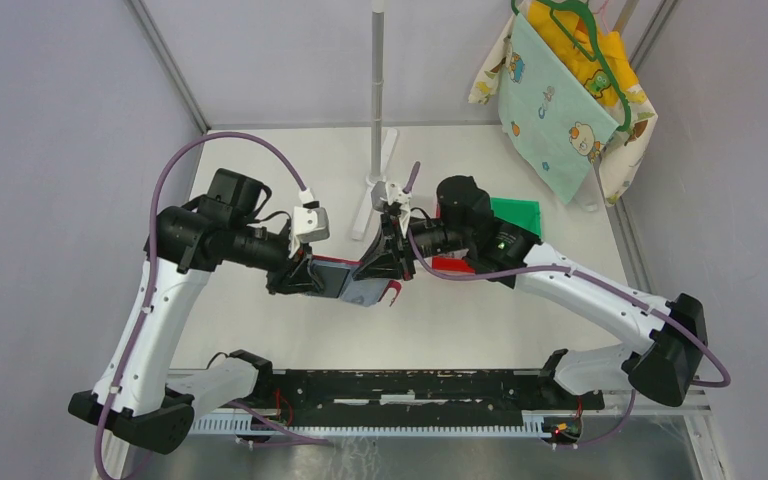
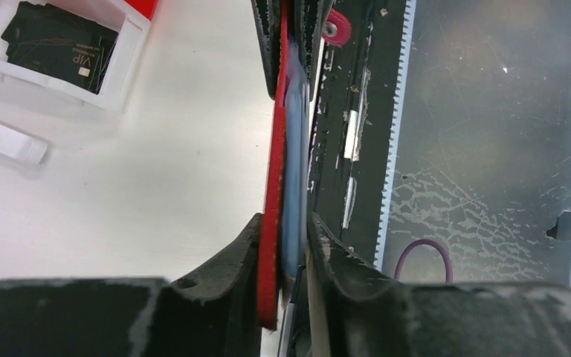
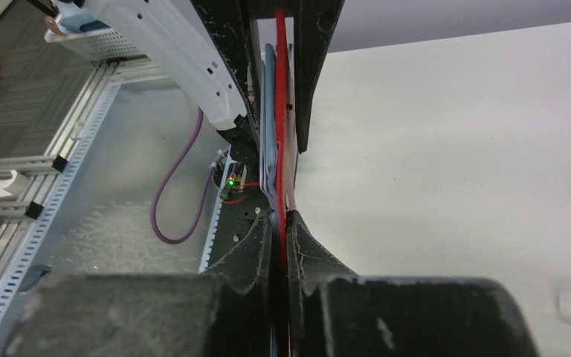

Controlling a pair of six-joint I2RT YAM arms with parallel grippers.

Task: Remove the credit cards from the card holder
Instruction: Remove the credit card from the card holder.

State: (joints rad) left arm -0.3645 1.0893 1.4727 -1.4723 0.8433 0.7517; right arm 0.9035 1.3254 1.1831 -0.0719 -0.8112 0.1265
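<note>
Jaws on the left gripper and the right gripper both pinched the red card holder, mid-scene over the pale worktop. Grey walls stood around, and its long axis ran left-right between them.

Glossy red sheen on the card holder; smooth, pale grey-blue inside. Matt black plastic, scuffed and flecked white, on the left end effector and right end effector. Smooth matt white tabletop — scratched, dull grey metal plate along its near edge. Soft printed cloth at the back.
</note>
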